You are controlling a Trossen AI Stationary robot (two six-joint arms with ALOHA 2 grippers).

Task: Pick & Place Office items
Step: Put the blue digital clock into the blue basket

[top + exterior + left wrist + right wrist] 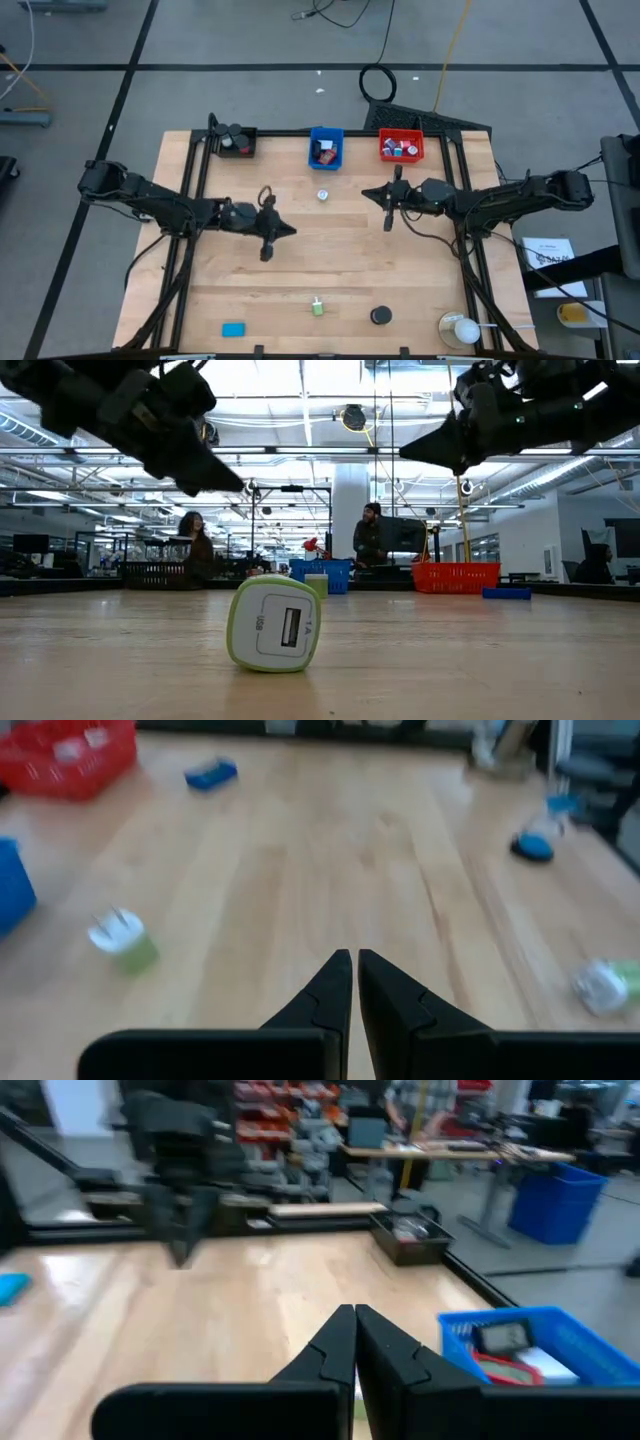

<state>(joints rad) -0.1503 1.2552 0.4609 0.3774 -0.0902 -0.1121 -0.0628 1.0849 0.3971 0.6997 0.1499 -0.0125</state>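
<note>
Jaws of the left gripper (267, 252) are clenched on nothing; it must release them before descending. Office items lie loose on the worktop (420, 270): blue block (233, 329), green-white plug (317, 307), black disc (380, 316). Right gripper (389, 222) hovers clenched, empty, near the red bin (401, 147).

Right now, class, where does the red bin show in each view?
High: red bin at the far edge, right of centre.
Low: red bin far back, right of centre.
Left wrist: red bin beyond the blue one.
Right wrist: not in it.
Landmark: blue bin.
</note>
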